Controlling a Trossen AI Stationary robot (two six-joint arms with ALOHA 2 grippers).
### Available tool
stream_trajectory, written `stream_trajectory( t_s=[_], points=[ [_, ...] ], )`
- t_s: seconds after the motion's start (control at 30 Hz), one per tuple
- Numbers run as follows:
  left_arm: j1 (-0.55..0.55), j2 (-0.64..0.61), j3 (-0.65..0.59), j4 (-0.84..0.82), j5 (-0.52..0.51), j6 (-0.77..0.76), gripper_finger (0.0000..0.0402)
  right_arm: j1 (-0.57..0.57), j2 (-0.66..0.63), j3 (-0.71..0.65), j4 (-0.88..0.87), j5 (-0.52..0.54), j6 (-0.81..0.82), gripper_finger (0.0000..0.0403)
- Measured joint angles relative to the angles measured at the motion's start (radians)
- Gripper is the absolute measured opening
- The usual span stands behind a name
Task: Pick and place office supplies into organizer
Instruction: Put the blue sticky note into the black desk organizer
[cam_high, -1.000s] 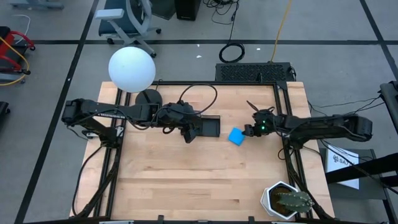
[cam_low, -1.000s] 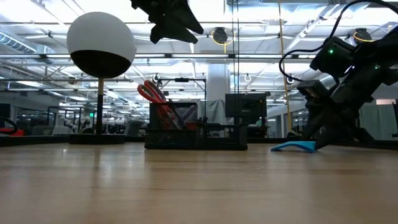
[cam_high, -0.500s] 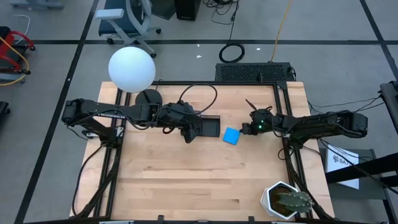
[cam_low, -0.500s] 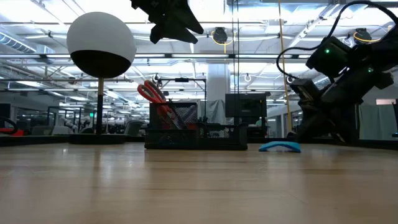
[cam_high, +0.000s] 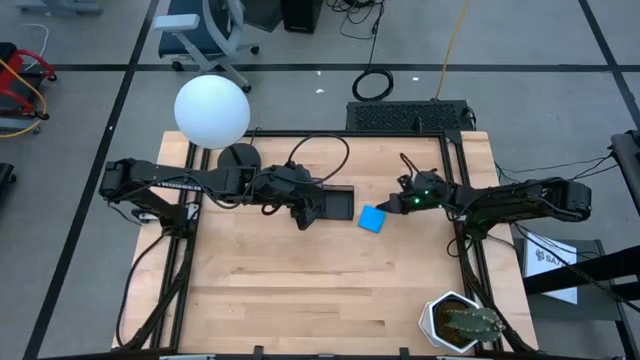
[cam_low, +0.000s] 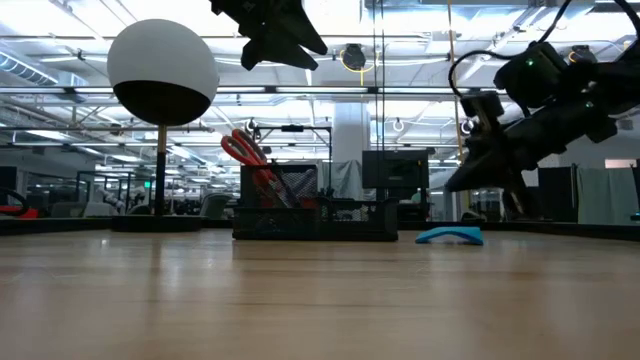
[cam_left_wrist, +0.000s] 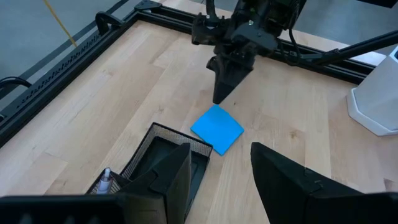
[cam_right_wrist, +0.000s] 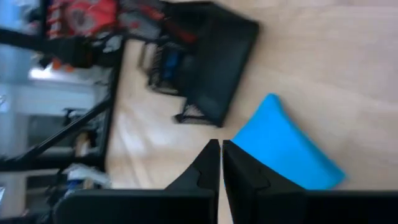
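At the table's (cam_high: 300, 290) 10 o'clock corner stands a lamp with a white globe (cam_high: 212, 111) and a round black base (cam_high: 238, 156). Just beyond it toward the centre, the left claw (cam_high: 304, 216) hangs above the organizer (cam_high: 335, 203), its fingers spread apart and holding nothing; the left wrist view shows both dark fingers (cam_left_wrist: 171, 177) wide, with the blue pad and bare wood between them. The organizer sits a little toward 12 o'clock from the table's centre, and the low view shows red-handled scissors (cam_low: 245, 152) standing upright in its taller section. Just beside the organizer at 3 o'clock lies the blue pad (cam_high: 372, 219), flat on the wood with its middle slightly arched, touching neither claw. At 2 o'clock from the pad, the right claw (cam_high: 394, 205) hovers above the table with its fingers pressed together, empty, its tip pointed down toward the pad's edge. A potted cactus (cam_high: 462, 322) stands at the table's 5 o'clock corner, well apart from everything else.
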Motion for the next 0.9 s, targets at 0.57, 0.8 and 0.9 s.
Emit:
stream_trajectory(
  t_s=[0.57,0.8,0.9],
  points=[
    [0.000,0.000,0.000,0.000,0.000,-0.009,0.0173,-0.014,0.000,0.000,-0.024,-0.043,-0.076,0.0177],
    [0.000,0.000,0.000,0.000,0.000,-0.030,0.0173,-0.014,-0.001,0.000,-0.109,-0.042,-0.128,0.0218],
    [0.000,0.000,0.000,0.000,0.000,-0.043,0.0173,-0.014,-0.001,0.000,-0.130,-0.043,-0.139,0.0226]
  ],
)
